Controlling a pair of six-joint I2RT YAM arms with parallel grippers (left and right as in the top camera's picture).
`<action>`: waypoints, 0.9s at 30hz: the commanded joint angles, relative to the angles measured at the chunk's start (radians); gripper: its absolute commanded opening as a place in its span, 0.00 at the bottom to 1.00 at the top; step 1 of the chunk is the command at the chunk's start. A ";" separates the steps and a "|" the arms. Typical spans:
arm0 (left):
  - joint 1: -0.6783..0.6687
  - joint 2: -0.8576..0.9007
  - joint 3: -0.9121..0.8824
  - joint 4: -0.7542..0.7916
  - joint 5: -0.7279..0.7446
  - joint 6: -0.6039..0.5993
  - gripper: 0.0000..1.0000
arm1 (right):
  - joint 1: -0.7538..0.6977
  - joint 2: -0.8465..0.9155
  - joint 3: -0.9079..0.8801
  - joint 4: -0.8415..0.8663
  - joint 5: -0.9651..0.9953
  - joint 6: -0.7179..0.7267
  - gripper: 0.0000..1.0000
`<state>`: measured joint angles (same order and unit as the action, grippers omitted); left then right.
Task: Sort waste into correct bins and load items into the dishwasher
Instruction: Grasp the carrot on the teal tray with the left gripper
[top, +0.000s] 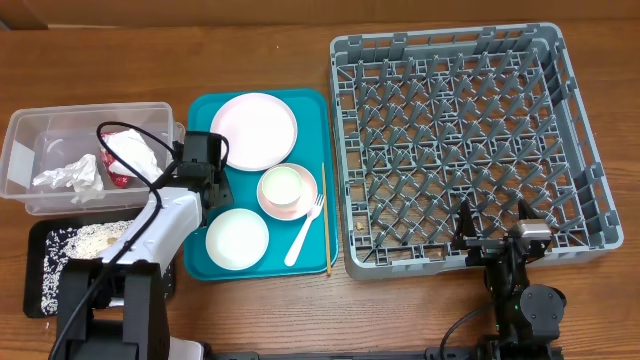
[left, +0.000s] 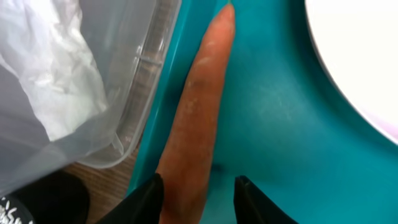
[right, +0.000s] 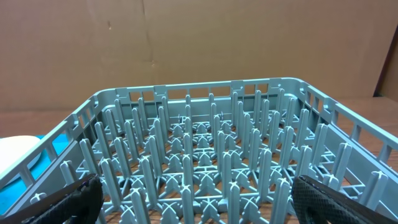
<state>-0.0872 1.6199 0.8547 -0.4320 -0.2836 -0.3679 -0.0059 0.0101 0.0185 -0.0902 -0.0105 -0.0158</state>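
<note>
An orange carrot (left: 199, 112) lies on the teal tray (left: 273, 124) along its left edge, next to the clear tub (left: 143, 81). My left gripper (left: 199, 199) is open, its fingers on either side of the carrot's thick end with a gap on the right. In the overhead view the left gripper (top: 200, 165) hides the carrot. The clear tub (top: 90, 115) holds crumpled white paper (top: 70, 178) and a red-and-white wrapper (top: 125, 155). My right gripper (right: 199, 205) is open and empty at the front wall of the grey dish rack (top: 465, 150).
The teal tray (top: 265, 272) carries a pink plate (top: 253, 130), a pink bowl (top: 287, 190), a white plate (top: 237, 238), a white fork (top: 305, 232) and a chopstick (top: 325, 215). The black tray (top: 35, 290) with beige scraps and rice (top: 95, 240) sits front left.
</note>
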 joint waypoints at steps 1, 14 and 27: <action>0.002 0.014 -0.011 0.020 -0.029 -0.021 0.41 | -0.003 -0.007 -0.011 0.006 0.010 -0.003 1.00; 0.002 0.080 -0.011 0.053 -0.050 -0.021 0.40 | -0.003 -0.007 -0.011 0.006 0.010 -0.003 1.00; 0.001 -0.008 0.069 -0.042 -0.025 -0.021 0.04 | -0.003 -0.007 -0.011 0.006 0.010 -0.003 1.00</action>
<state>-0.0853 1.6787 0.8669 -0.4416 -0.3248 -0.3721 -0.0063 0.0101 0.0185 -0.0902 -0.0105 -0.0158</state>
